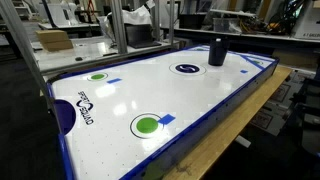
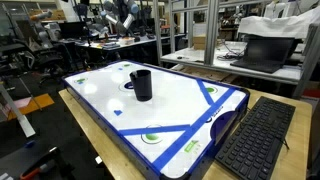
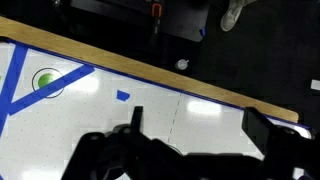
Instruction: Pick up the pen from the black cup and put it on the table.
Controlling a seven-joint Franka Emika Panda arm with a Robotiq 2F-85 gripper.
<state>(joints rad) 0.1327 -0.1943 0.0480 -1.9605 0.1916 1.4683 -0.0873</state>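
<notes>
Item: black cup (image 1: 217, 51), matte, upright on the white table (image 1: 190, 100), just beside the printed dark-blue circle (image 1: 187, 68) towards one end of the playing surface; shown in both exterior views. Item: pen, not resolvable in any view; judged to sit inside the cup, since no loose stick shows on the surface around it. Item: gripper (image 3: 193, 118), seen only in the wrist view, jaws released and spread wide with nothing between them. The cup lies outside that view, so the gripper is judged well apart from it, above a stretch of table with a green spot (image 3: 46, 81) and the wooden bench edge (image 3: 150, 73). Stage, as judged: approach to the cup not yet made. Hazards: the cup is tall on a glossy surface, so a finger catching its rim or wall on descent could tip or slide it. The pen is thin, so jaws closing off-centre may miss it, or pinch it against the rim and lift the cup along.
</notes>
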